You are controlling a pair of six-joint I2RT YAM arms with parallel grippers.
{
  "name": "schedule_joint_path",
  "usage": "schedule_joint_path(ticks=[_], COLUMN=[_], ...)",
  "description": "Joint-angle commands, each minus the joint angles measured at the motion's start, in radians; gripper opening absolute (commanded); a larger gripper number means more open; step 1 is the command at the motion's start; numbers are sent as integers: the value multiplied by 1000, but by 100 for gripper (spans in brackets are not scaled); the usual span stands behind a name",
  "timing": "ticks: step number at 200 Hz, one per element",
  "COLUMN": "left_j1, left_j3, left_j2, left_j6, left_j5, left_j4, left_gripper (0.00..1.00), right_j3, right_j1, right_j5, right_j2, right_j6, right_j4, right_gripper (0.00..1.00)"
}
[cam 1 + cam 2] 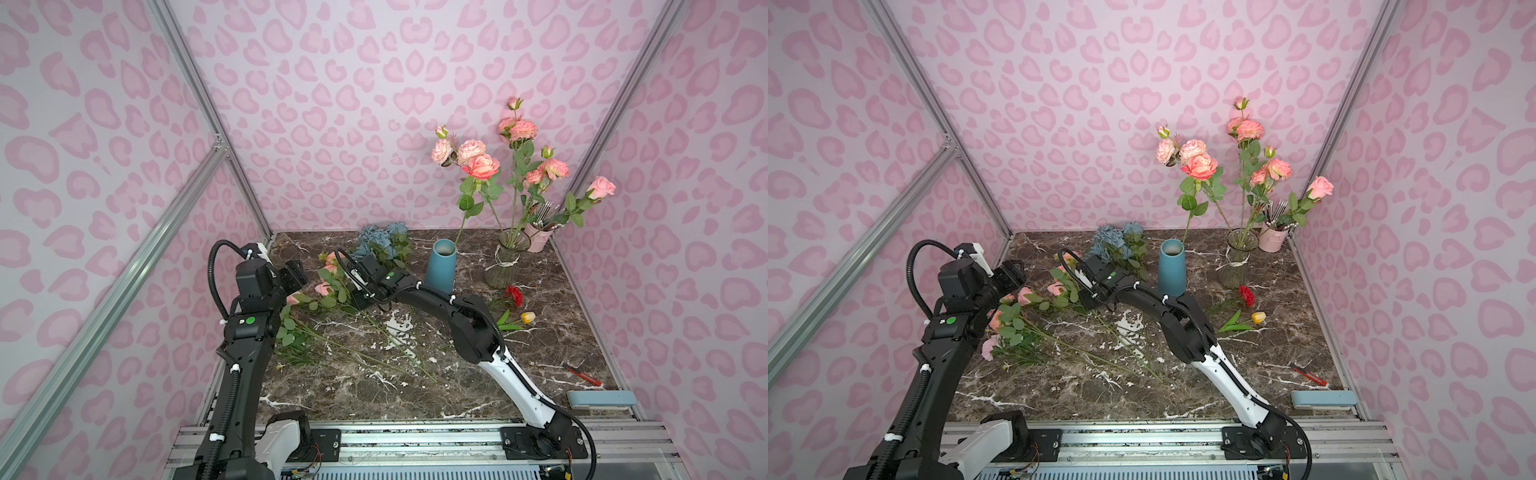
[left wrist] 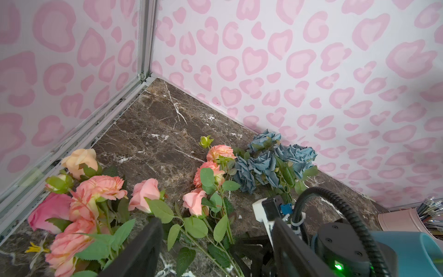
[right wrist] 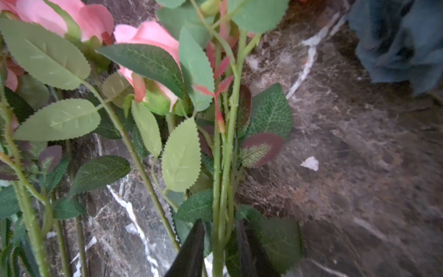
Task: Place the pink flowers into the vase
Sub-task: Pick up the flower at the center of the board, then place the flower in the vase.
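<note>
Loose pink flowers lie at the table's left, stems fanning toward the front. My right gripper reaches down among them; in the right wrist view its fingers are closing on either side of a bundle of green stems below the pink blooms. My left gripper hovers open above the blooms, holding nothing. A blue vase holds one pink rose. A glass vase holds several pink flowers.
A dusty-blue hydrangea bunch lies at the back beside the right wrist. A red bloom and a yellow tulip lie right of the blue vase. A pink bucket stands in the back right corner. A red tool and a blue-grey bar lie front right.
</note>
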Motion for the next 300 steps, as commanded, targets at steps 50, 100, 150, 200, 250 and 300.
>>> schedule_joint_path(ticks=[50,100,150,200,250,300], left_j1=[5,7,9,11,12,12], left_j3=[0,0,-1,-3,-4,-6], left_j2=[1,-4,-8,-14,-12,-11], left_j6=[-4,-3,-4,-6,-4,-1], left_j5=[17,19,13,2,5,5], left_j4=[39,42,39,38,37,37], left_gripper=[75,75,74,73,73,73], right_j3=[51,73,13,-342,-570,-713], right_j1=[1,1,14,50,76,117], right_j5=[-17,8,94,216,293,420], right_j2=[19,-35,-171,-441,-624,-772], right_j6=[-16,-32,-78,-112,-137,-199], right_j4=[-9,1,60,410,680,858], right_gripper=[10,2,0,0,0,0])
